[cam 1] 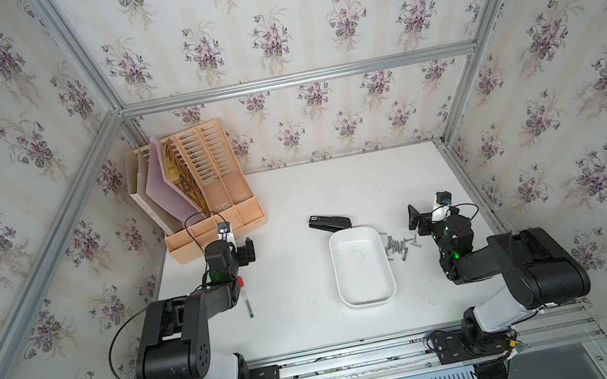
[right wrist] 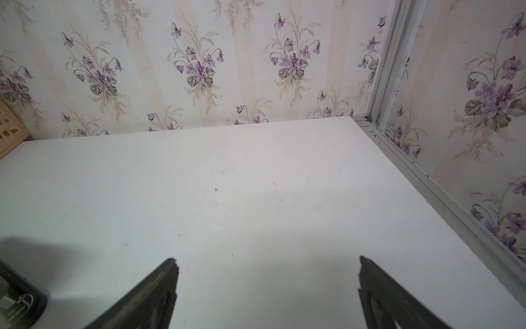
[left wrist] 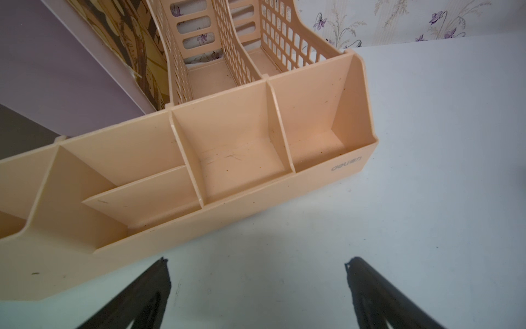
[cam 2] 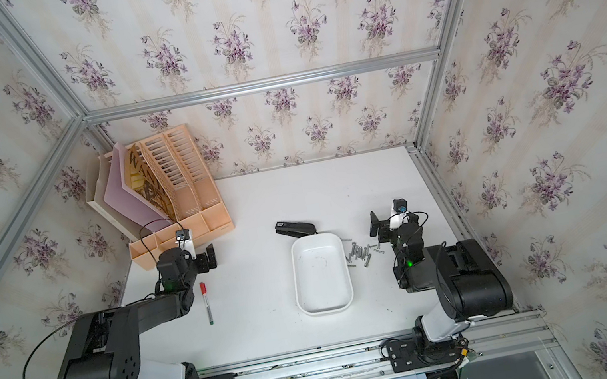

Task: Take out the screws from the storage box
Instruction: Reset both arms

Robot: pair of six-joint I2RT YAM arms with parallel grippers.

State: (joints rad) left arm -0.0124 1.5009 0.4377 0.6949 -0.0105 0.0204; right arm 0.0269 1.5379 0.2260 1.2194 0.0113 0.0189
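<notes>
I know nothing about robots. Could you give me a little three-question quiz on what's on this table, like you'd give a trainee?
1. True or false: the screws lie inside the storage box.
2. Which thing lies nearest the box's far end? A) green-tipped pen B) black stapler C) peach organizer
3. Fill in: the left gripper and the right gripper both have their jaws ____.
Key: 1 false, they lie on the table beside the box, on the right arm's side; 2 B; 3 open.
</notes>
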